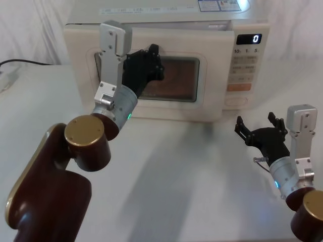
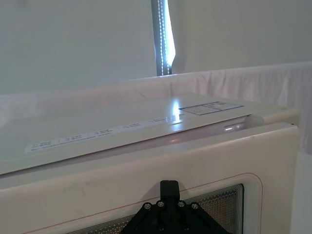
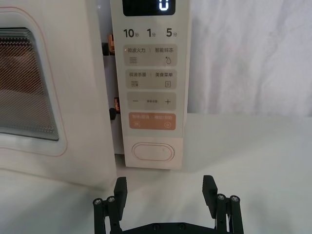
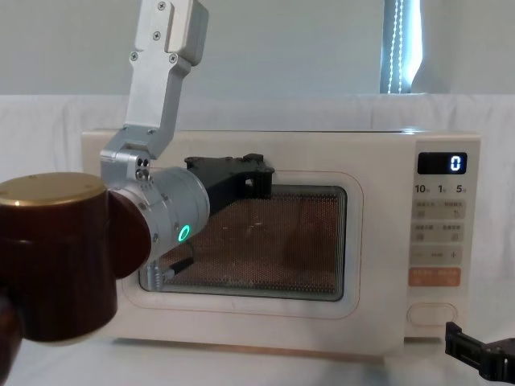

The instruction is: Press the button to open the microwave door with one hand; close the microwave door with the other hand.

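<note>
- A cream microwave (image 1: 166,60) sits on a white worktop (image 1: 176,176), facing the robot.
- The microwave door (image 1: 207,85), with its dark glass window, takes up the front's left and middle. In the right wrist view it stands slightly ajar, with a narrow gap and latch hooks showing between its edge and the keypad panel (image 3: 151,83). From the head and chest views the door looks ajar too.
- The left gripper (image 1: 154,60) is raised against the upper part of the door, in front of the window's upper left. The chest view shows its dark body at the glass from the side. I cannot tell whether its fingers are open or closed. The left wrist view looks over the door's top edge to the microwave's flat top and its labels.
- The button (image 3: 153,152), a wide cream oval key, sits at the bottom of the keypad panel, below an orange key (image 3: 152,121). The display (image 3: 148,6) above reads 0.
- The right gripper (image 3: 165,191) hovers low over the worktop in front of the button, apart from it, with its fingers spread wide.
</note>
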